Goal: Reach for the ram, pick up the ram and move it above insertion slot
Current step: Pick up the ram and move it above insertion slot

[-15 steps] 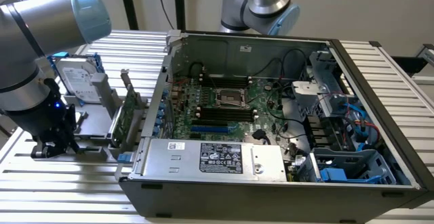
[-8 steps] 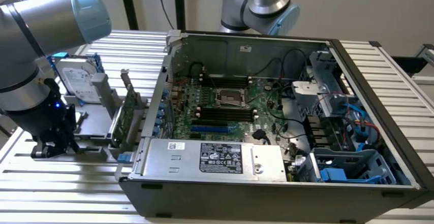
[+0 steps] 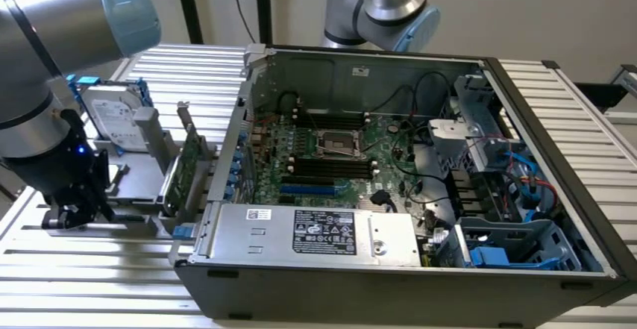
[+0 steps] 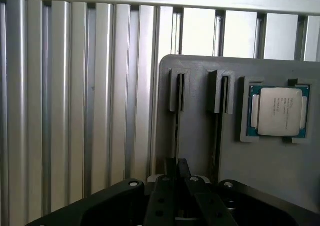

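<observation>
In the wrist view the ram [image 4: 176,131] shows edge-on as a thin line. It stands in one of two narrow upright slots of a grey holder [image 4: 260,171]. Its near end runs between my two dark fingers [image 4: 170,170], which sit close together on either side of it. My gripper [image 4: 177,170] is shut on the ram, low over the holder. In the exterior view the gripper [image 3: 70,213] hangs at the holder's near end, on that view's left, well away from the black memory slots [image 3: 329,168] on the motherboard inside the open case.
A processor chip [image 4: 280,111] lies in a pocket of the holder beside the slots. A silver hard drive [image 3: 110,116] and a broader green card with a metal bracket [image 3: 189,166] stand between my arm and the case wall [image 3: 234,157]. A second arm [image 3: 383,8] stands behind the case.
</observation>
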